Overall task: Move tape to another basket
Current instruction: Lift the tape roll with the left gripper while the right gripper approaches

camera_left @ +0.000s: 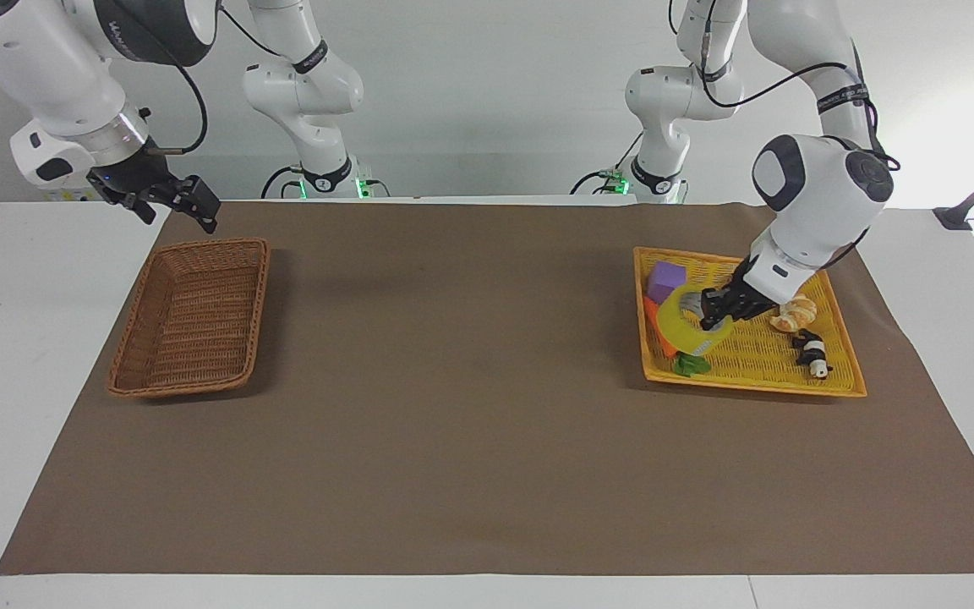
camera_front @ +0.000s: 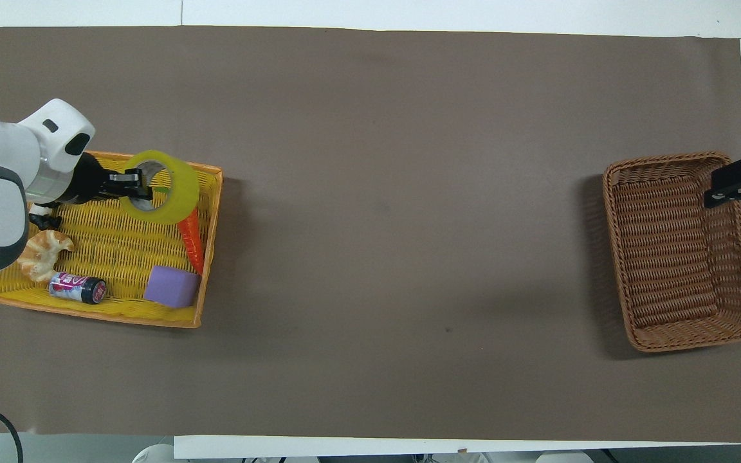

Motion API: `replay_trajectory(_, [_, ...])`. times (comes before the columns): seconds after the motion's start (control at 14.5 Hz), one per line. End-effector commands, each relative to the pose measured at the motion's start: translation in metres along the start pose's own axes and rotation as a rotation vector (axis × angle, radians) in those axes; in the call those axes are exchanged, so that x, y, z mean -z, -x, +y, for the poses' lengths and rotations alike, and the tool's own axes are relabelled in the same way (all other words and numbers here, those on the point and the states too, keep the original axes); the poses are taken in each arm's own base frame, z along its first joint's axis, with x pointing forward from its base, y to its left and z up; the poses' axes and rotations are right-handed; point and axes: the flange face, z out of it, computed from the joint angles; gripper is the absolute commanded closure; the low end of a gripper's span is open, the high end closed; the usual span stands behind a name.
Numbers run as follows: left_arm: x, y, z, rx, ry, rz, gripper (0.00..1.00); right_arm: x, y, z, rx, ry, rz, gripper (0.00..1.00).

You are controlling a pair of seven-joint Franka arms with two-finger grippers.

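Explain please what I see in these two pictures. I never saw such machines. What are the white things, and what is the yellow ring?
The white things are two robot arms, each ending in a two-finger gripper. One picture looks at them from across the table; the other looks down from above their own end, so the sides are swapped between the two.

On the brown mat are two baskets. The yellow tray holds a carrot, a purple block, a croissant, a small can and a small black-and-white toy. The brown basket lies at the right arm's end of the table.

The yellow ring is a roll of tape. The left gripper is shut on it and holds it in the air over the tray. The right gripper waits, up in the air by the brown basket's corner.
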Motion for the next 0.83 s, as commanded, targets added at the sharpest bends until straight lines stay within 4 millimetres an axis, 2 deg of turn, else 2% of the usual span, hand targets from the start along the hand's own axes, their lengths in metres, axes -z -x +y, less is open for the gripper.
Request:
replay_trajectory(0.0, [0.013, -0.001, 0.055, 0.115, 0.041, -0.002, 1.0, -0.004, 0.015, 0.003, 0.007, 0.004, -0.064, 0.01])
replay_trajectory(0.21, [0.006, 0.017, 0.107, 0.162, 0.079, -0.02, 1.0, -0.004, 0.018, 0.008, 0.026, 0.002, -0.075, 0.01])
replay_trajectory(0.35, [0.007, 0.03, 0.14, 0.178, 0.091, -0.024, 1.0, -0.003, 0.026, 0.009, 0.165, -0.016, -0.083, 0.01])
replay_trajectory(0.41, [0.006, 0.039, 0.162, 0.174, 0.097, -0.022, 1.0, -0.005, 0.025, 0.011, 0.22, -0.094, -0.081, 0.01])
replay_trajectory(0.48, [0.01, 0.041, 0.171, 0.185, 0.106, -0.011, 1.0, -0.005, 0.023, 0.017, 0.246, -0.209, -0.057, 0.01])
replay_trajectory(0.55, [0.013, 0.04, 0.172, 0.201, 0.113, 0.002, 0.99, -0.009, 0.021, 0.012, 0.256, -0.31, -0.031, 0.01])
replay_trajectory(0.76, [0.021, 0.035, 0.175, 0.235, 0.136, 0.038, 1.0, -0.018, 0.023, -0.026, 0.277, -0.491, 0.027, 0.01])
